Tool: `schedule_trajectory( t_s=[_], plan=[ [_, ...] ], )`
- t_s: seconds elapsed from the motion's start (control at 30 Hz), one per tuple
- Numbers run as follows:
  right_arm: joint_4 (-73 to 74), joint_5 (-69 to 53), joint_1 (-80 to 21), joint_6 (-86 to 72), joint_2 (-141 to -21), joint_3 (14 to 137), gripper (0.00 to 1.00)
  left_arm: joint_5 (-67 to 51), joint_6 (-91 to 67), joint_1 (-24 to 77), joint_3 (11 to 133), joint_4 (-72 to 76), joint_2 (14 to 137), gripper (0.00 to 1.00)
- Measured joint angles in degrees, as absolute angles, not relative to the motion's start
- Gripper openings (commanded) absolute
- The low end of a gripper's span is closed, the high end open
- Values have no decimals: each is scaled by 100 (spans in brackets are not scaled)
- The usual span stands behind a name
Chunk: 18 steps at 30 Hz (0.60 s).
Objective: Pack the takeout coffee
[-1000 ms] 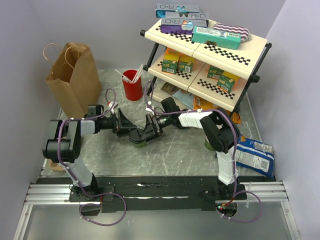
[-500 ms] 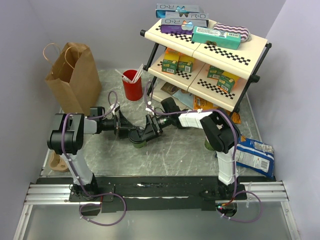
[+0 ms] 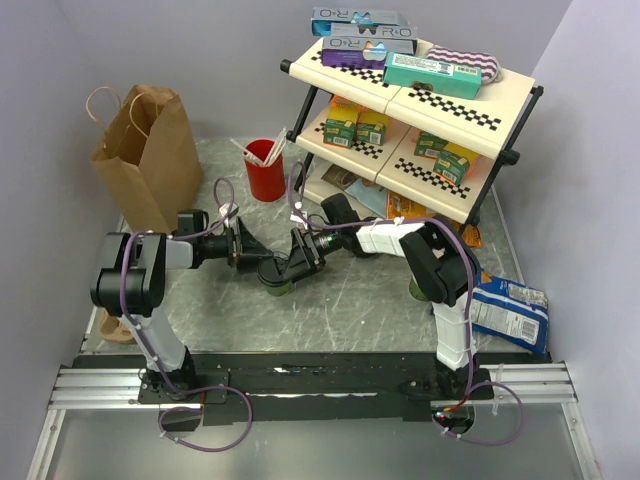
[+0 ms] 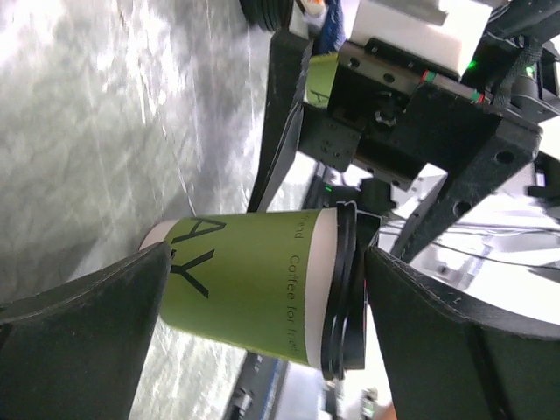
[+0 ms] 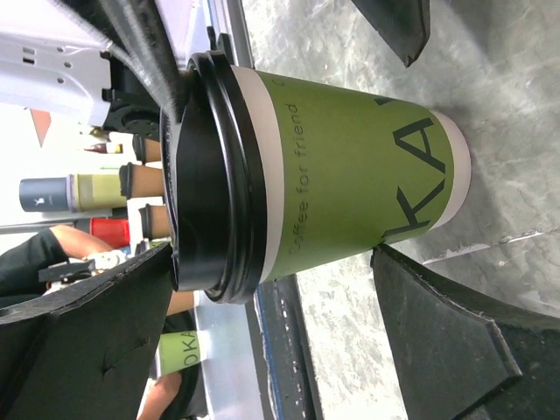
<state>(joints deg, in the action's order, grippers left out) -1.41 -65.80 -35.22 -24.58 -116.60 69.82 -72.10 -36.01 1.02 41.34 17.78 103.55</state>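
The takeout coffee (image 3: 274,272), a green paper cup with a black lid, stands upright on the grey table between my two grippers. My left gripper (image 3: 252,256) reaches it from the left and my right gripper (image 3: 288,268) from the right. Both are rolled on their sides and open. In the left wrist view the cup (image 4: 254,280) spans the gap of the left gripper (image 4: 267,254), base by one finger and lid by the other. The right wrist view shows the cup (image 5: 350,166) filling the gap of the right gripper (image 5: 271,254). I see no firm grip.
A brown paper bag (image 3: 145,160) stands open at the back left. A red cup (image 3: 264,172) with sticks is behind the grippers. A three-tier shelf rack (image 3: 420,100) with boxes fills the back right. A blue snack bag (image 3: 510,312) lies at the right.
The left arm's elbow has shifted and its gripper has edged closer to the cup. The cup and the right arm stay where they were.
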Motion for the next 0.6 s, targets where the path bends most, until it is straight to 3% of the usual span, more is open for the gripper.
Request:
schedule_trajectory(
  t_s=[0.6],
  plan=[
    [-8,-6628,-3221,-2383,-11430,7046,100,-6420,-2930,23,4375,412,9164,97]
  ],
)
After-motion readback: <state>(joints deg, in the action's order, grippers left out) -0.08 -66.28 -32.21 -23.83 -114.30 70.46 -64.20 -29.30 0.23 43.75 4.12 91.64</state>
